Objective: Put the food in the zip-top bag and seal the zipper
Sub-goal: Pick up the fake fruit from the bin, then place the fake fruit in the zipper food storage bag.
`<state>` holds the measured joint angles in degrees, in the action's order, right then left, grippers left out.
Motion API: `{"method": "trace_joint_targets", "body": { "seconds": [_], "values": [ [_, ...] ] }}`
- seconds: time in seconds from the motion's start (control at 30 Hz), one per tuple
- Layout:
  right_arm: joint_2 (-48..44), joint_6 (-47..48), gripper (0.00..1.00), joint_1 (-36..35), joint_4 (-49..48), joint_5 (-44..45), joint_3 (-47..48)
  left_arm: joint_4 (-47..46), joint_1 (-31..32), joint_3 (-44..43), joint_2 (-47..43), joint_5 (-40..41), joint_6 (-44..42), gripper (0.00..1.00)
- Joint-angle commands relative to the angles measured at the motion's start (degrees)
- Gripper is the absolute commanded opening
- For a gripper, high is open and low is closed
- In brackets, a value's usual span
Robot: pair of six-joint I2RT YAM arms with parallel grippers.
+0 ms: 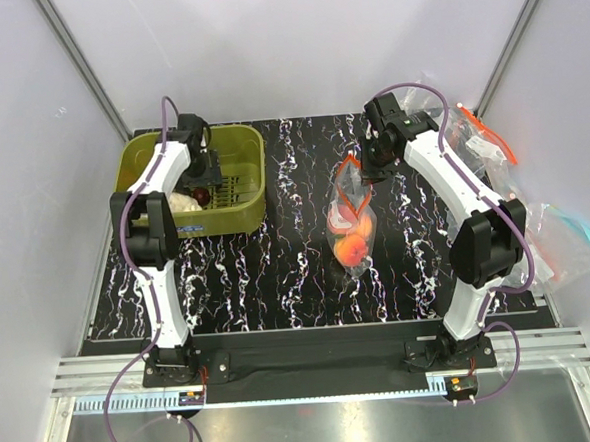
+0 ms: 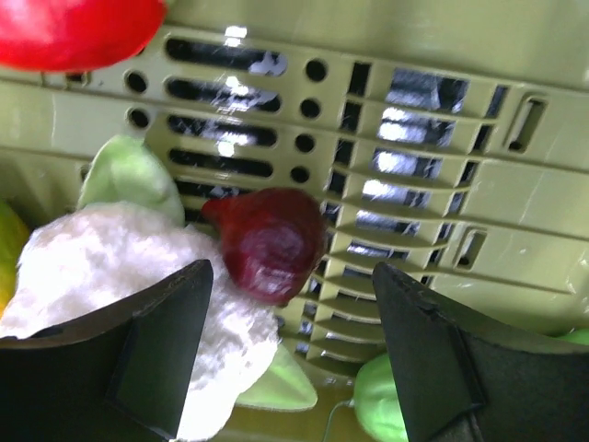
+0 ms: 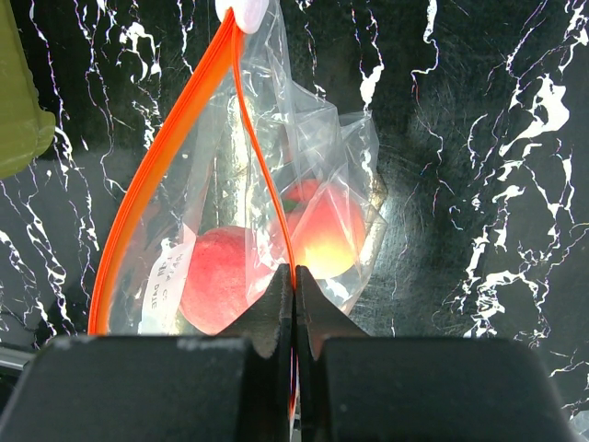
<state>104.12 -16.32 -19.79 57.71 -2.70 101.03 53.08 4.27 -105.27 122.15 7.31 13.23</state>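
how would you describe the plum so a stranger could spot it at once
At the table's far left stands an olive-green basket, the open left tool poised in it. The plum lies on its slotted floor beside the white cauliflower. It alone is dark purple; neighbours are white, pale green or red.

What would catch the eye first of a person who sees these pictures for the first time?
Most striking is the clear zip-top bag in the middle of the black marbled table, holding orange-pink fruits, with its red-orange zipper pinched in the shut right gripper. At the back left, the open left gripper hangs inside the olive basket, over a dark purple plum beside a white cauliflower.
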Motion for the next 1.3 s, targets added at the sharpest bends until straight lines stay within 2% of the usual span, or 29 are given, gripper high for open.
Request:
{"method": "trace_joint_targets", "body": {
  "seconds": [0.0,0.1,0.17,0.27,0.47,0.5,0.7,0.93,1.07,1.27],
  "values": [
    [-2.3,-0.1,0.0,0.5,-1.1,-1.1,1.7,-0.8,-0.6,3.9,1.7,-0.7,-0.7,0.77],
    [-3.1,-0.6,0.0,0.5,-1.5,-2.6,1.0,-2.5,-0.6,2.5,4.0,0.3,-1.8,0.75],
    [-4.2,-0.8,0.0,0.4,-1.6,-3.3,0.4,-1.2,-0.7,-0.6,6.3,0.4,-2.3,0.57],
    [-5.8,-0.8,0.0,0.4,-1.6,-2.8,-0.4,-1.3,-0.7,-1.5,4.6,-0.8,-1.5,0.4],
    [-7.6,-1.3,0.0,0.5,-0.9,-1.9,-0.9,-10.0,1.1,6.7,-9.2,-5.3,1.5,0.4],
    [-7.8,-1.3,0.0,0.5,-1.1,-2.1,-1.1,-11.6,1.5,8.1,-13.5,-7.1,2.0,0.4],
    [-9.7,-1.2,0.0,0.5,-1.0,-3.1,-2.6,-18.4,4.7,13.2,-26.1,-15.7,7.5,0.41],
    [-13.5,-1.7,0.0,-0.4,2.7,2.0,-4.0,-19.6,14.1,11.3,-32.8,-18.6,11.6,0.41],
    [-16.0,-1.3,0.0,-1.0,3.5,2.4,-6.2,-23.2,20.1,11.8,-35.4,-24.1,14.4,0.42],
    [-18.3,-0.6,0.0,-1.4,2.8,2.3,-8.2,-31.4,28.1,15.7,-36.5,-26.4,21.4,0.42]
  ]
}}
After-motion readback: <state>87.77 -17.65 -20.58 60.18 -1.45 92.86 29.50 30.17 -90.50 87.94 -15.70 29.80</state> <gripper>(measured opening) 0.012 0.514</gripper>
